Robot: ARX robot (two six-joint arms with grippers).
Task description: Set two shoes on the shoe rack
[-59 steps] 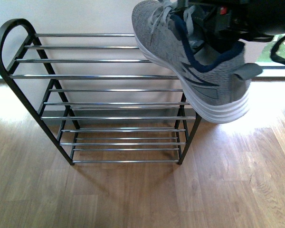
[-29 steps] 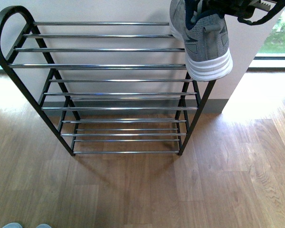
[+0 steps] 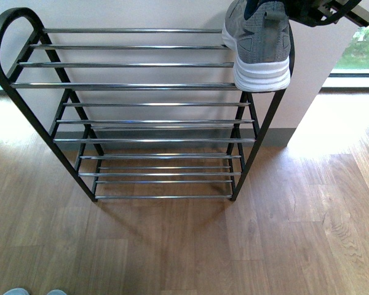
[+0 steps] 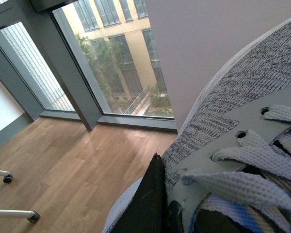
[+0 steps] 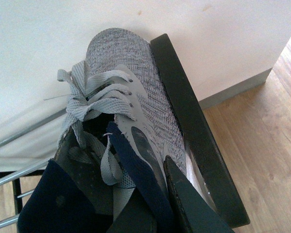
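One grey sneaker (image 3: 261, 43) with a thick white sole rests on the top tier of the shoe rack (image 3: 135, 86), at its right end. Its heel overhangs the front bar. My right gripper (image 3: 323, 9) is shut on its collar; the right wrist view shows the gripper (image 5: 157, 196) pinching the sneaker (image 5: 131, 92) beside the rack's black side post (image 5: 199, 131). The left wrist view shows a second grey sneaker (image 4: 242, 121) held in the air over the floor, with my left gripper (image 4: 167, 208) shut on its side by the laces. The left arm is outside the front view.
The rack stands on wood flooring (image 3: 190, 246) against a white wall, with a window (image 3: 360, 43) to its right. Two pale blue tips (image 3: 31, 292) show at the bottom edge. In the left wrist view, chair casters (image 4: 7, 178) stand on the floor near large windows.
The right gripper has carried its sneaker from in front of the rack back onto the right end of the top tier. In the last half second it straightened there.
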